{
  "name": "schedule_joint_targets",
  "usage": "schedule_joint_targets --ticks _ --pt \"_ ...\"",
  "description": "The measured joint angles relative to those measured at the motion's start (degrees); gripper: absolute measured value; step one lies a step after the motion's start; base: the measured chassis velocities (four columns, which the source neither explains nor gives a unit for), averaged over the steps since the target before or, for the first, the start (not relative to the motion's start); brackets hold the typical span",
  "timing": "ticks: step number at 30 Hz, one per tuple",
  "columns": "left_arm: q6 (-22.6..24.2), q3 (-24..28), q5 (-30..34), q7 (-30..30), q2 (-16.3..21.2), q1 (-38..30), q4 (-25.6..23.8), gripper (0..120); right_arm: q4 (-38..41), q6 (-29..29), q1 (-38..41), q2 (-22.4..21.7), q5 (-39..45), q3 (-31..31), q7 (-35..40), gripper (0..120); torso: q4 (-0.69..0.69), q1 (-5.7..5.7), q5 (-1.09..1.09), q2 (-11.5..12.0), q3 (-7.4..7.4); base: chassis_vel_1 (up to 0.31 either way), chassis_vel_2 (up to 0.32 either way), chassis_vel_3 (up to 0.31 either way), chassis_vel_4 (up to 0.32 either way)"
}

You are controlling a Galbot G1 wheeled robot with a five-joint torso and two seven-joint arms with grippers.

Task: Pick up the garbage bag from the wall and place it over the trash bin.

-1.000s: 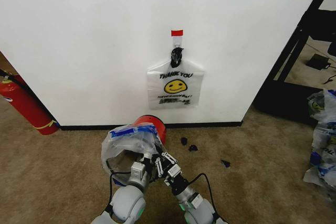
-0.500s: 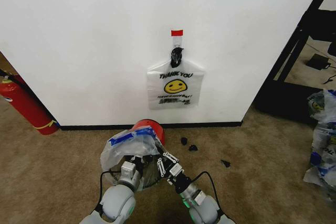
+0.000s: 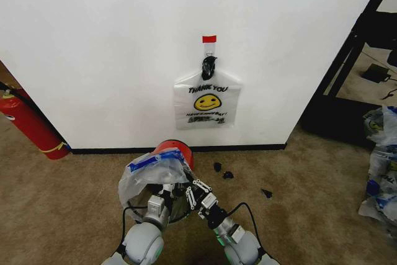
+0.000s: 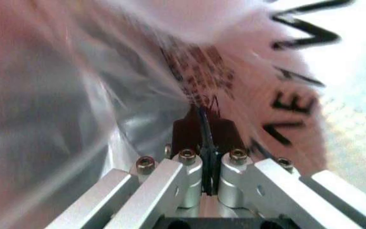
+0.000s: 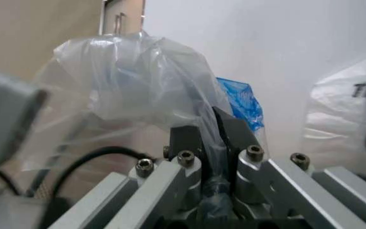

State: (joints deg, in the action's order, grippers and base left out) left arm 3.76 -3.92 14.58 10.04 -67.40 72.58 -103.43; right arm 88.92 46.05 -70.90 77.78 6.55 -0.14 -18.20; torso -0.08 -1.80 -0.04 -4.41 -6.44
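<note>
Left gripper [image 3: 162, 192] pinches garbage bag [image 3: 149, 172] over trash bin [image 3: 175, 151]. Right gripper [image 3: 193, 189] pinches same bag too. Second bag [image 3: 207, 99] hangs on wall [image 3: 93, 48].

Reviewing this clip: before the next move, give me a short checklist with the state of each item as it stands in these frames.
1. Left pincer shut on the garbage bag: ok, plastic is pinched between its pads.
2. Right pincer shut on the same bag: ok, film is caught between its fingers.
3. Bag spread over the trash bin: not ok, the red part still shows beyond the plastic on the wall side.
4. Bag mouth held open: ok, a dark opening shows between the two pincers in the head view.
5. Second bag on the wall hook: ok, the hanging bag is untouched.
6. Bin upright: cannot tell, plastic covers most of it.
</note>
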Motion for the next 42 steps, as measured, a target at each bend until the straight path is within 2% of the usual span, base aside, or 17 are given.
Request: schedule_joint_targets --ticks 7,23,33,37,42 --pt "-0.1 0.6 1.2 -1.6 0.6 -1.1 0.0 0 -0.1 0.5 0.0 0.2 2.2 0.2 -3.6 1 0.00 0.00 0.00 0.0 0.00 0.000 0.000 0.000 0.000" --pt "-1.9 -1.4 3.1 -2.5 1.8 -2.5 0.0 0 -0.1 -0.9 0.0 -0.4 7.1 -0.6 -3.9 1 0.00 0.00 0.00 0.0 0.00 0.000 0.000 0.000 0.000" --pt "-2.7 -0.6 0.5 -3.3 1.2 1.2 -1.2 0 1.4 -4.5 0.3 -0.4 13.2 -3.3 3.0 1 0.00 0.00 -0.01 0.0 0.00 0.000 0.000 0.000 0.000" --pt "-2.8 -0.6 -0.3 -3.7 1.0 2.6 -3.5 0 3.7 -8.1 -0.2 -0.1 19.8 -5.9 9.3 1 0.00 0.00 0.00 0.0 0.00 0.000 0.000 0.000 0.000" --pt "-2.8 -1.2 -0.3 -4.0 1.6 3.6 -5.8 0 4.1 -9.5 -0.2 -0.3 22.3 -6.4 11.6 1 0.01 0.00 -0.01 0.0 0.00 0.000 0.000 0.000 0.000"
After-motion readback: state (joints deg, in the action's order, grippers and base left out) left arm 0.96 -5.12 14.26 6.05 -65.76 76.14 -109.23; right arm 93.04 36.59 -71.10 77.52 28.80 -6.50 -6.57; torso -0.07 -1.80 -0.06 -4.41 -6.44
